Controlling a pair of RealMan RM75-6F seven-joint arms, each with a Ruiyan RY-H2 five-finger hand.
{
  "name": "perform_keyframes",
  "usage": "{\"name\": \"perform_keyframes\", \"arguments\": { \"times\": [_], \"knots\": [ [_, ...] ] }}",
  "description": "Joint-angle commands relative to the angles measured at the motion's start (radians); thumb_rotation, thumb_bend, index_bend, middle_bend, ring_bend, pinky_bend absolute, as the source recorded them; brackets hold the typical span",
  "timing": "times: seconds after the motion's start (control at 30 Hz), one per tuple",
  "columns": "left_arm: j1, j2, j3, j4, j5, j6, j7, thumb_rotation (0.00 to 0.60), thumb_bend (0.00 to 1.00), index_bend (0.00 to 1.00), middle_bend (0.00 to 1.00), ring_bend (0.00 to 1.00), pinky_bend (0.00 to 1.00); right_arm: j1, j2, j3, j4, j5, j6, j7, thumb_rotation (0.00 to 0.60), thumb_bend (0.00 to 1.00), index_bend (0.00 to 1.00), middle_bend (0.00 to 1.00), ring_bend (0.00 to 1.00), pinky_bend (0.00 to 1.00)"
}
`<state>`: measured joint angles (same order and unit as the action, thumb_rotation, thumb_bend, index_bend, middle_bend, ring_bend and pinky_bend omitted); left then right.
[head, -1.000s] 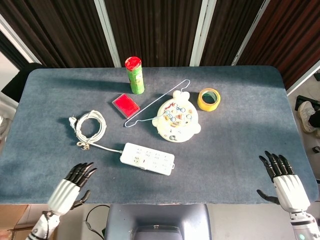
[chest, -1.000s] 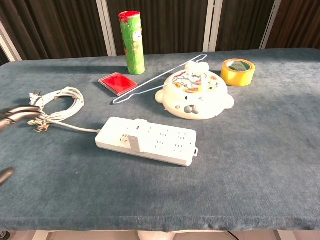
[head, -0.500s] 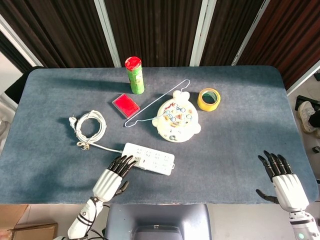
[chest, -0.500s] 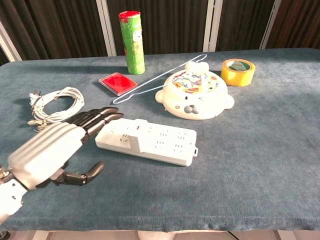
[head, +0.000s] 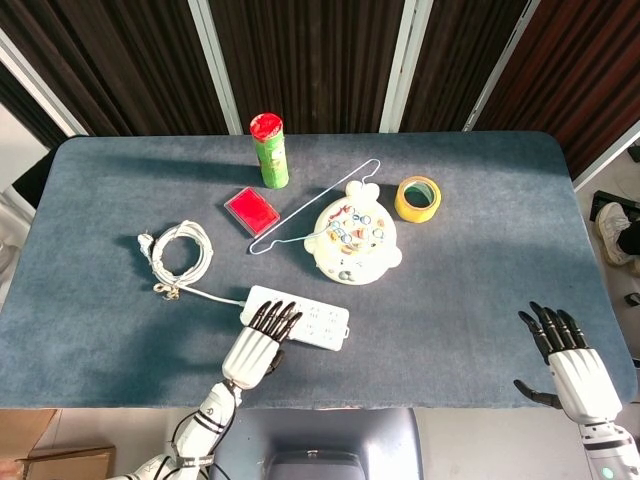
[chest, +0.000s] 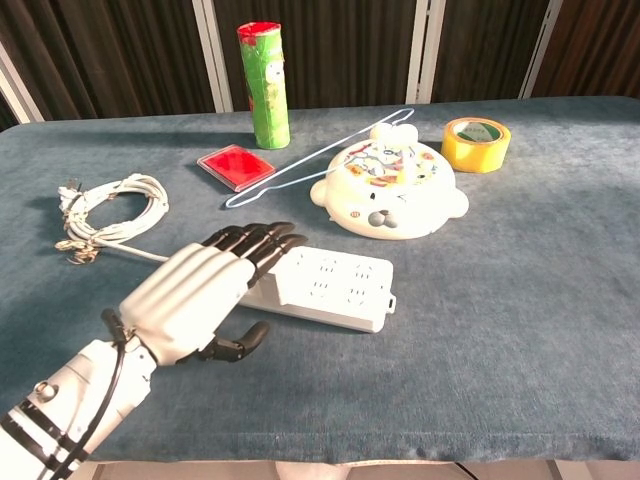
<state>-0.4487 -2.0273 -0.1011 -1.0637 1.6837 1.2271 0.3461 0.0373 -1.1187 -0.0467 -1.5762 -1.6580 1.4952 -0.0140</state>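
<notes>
Right now the left hand (chest: 195, 300) has its dark fingers (chest: 262, 240) stretched out and a little apart over the near left end of the white power strip (chest: 325, 285). It holds nothing, and I cannot tell if the fingers touch the strip. The thumb points right, toward the near side of the strip.

A white cord (chest: 112, 212) lies coiled just left of the power strip. Just behind the strip sits a round white toy (chest: 388, 190) with a bear face and small colored pictures on top. A thin wire hanger (chest: 320, 158) leans across the toy's far left side. A flat red box (chest: 236, 165) lies left of the hanger. Behind it stands a tall green can (chest: 263, 85) with a red lid; its label is too small to read. A yellow tape roll (chest: 477, 144) sits to the right of the toy.

The right hand (head: 570, 365) is far to the right of the power strip, fingers up and spread, holding nothing.
</notes>
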Motion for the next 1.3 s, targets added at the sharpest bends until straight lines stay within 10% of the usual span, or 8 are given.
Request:
{"name": "perform_keyframes", "arguments": {
  "times": [0.03, 1.0, 1.3],
  "knots": [
    [-0.022, -0.036, -0.014, 0.044, -0.009, 0.014, 0.013, 0.600, 0.40, 0.00, 0.01, 0.00, 0.10, -0.001, 0.002, 0.000, -0.002, 0.001, 0.001, 0.002, 0.600, 0.27, 0.00, 0.05, 0.00, 0.08],
    [-0.083, -0.141, -0.017, 0.169, -0.085, 0.050, 0.019, 0.600, 0.40, 0.09, 0.22, 0.17, 0.19, -0.004, 0.012, -0.002, 0.003, -0.004, 0.012, 0.029, 0.600, 0.27, 0.00, 0.05, 0.00, 0.08],
    [-0.084, -0.157, -0.012, 0.182, -0.086, 0.087, -0.012, 0.600, 0.52, 0.39, 0.52, 0.43, 0.35, -0.004, 0.010, -0.006, 0.007, -0.012, 0.011, 0.025, 0.600, 0.27, 0.00, 0.05, 0.00, 0.08]
  ]
}}
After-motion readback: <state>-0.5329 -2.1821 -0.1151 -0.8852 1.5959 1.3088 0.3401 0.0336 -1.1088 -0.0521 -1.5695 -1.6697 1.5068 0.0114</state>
